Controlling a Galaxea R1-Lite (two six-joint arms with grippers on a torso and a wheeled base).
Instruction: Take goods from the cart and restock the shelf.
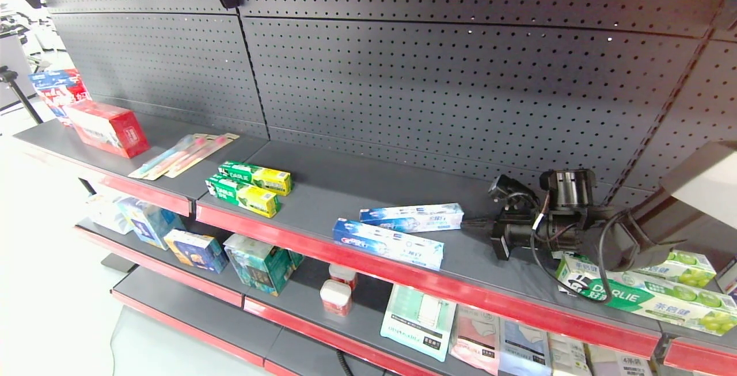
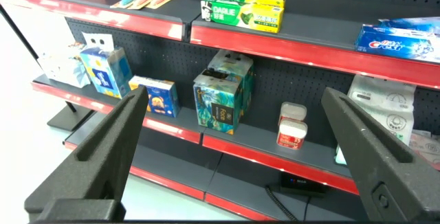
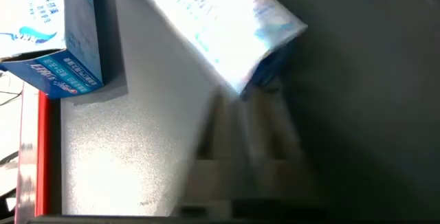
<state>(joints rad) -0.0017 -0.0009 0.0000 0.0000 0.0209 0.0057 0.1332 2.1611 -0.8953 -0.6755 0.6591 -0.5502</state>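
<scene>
The right gripper [image 1: 481, 227] is sitting low over the shelf [image 1: 357, 186], right at the right end of the rear blue toothpaste box [image 1: 411, 217]. It is not clasping that box. The front blue toothpaste box [image 1: 388, 243] is lying just beside the rear one, along the shelf's red front edge. The left gripper [image 2: 234, 95] is hanging spread wide and holding nothing, facing the lower shelves [image 2: 227, 145]. Two green toothpaste boxes [image 1: 249, 186] are lying farther left near the front edge, with toothbrush packs [image 1: 181, 156] beyond them.
</scene>
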